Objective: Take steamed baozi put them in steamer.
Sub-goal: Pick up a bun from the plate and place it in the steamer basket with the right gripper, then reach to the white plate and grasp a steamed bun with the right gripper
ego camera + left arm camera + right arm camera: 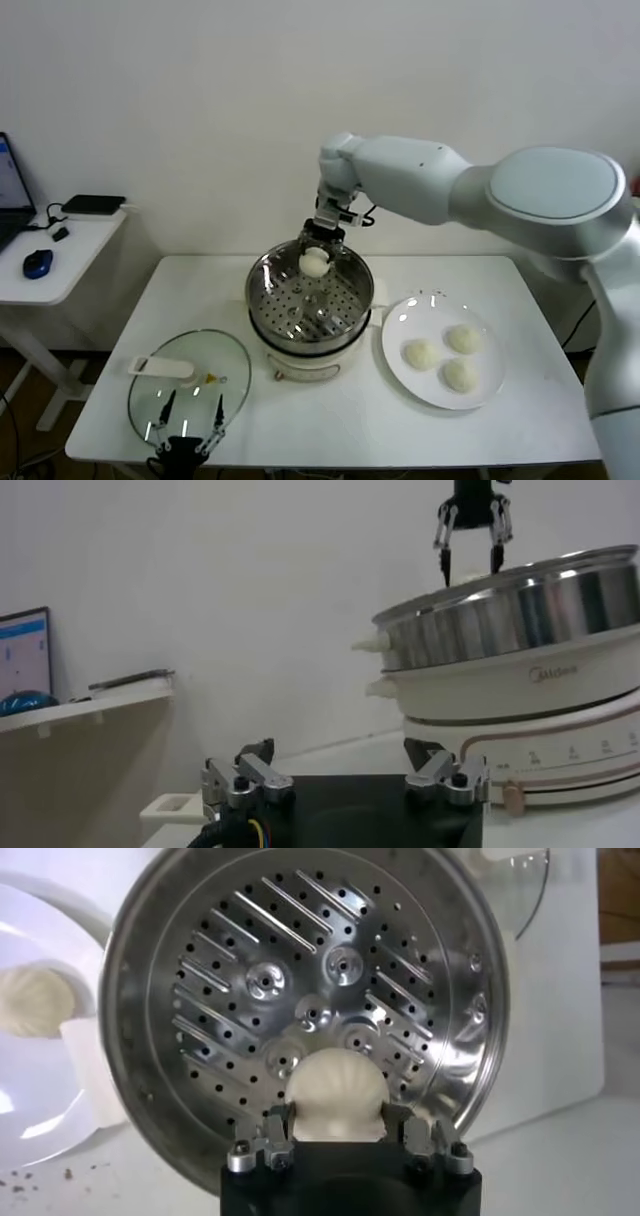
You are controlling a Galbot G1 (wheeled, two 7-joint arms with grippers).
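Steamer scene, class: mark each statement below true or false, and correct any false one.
1. The right gripper holds a bun above the steamer. True.
2. Buns already lie in the steamer. False: its basket holds none.
3. Three buns sit on the plate. True.
4. The glass lid covers the steamer. False: it lies on the table, beside the left gripper.

A round clear glass lid [190,385] with a white handle lies flat on the white rectangular table [350,425], near left. A white round plate [400,325] sits right. On the white side desk [75,250] far left rest a blue computer mouse [38,263], a flat black box [92,204] and a laptop [10,190].
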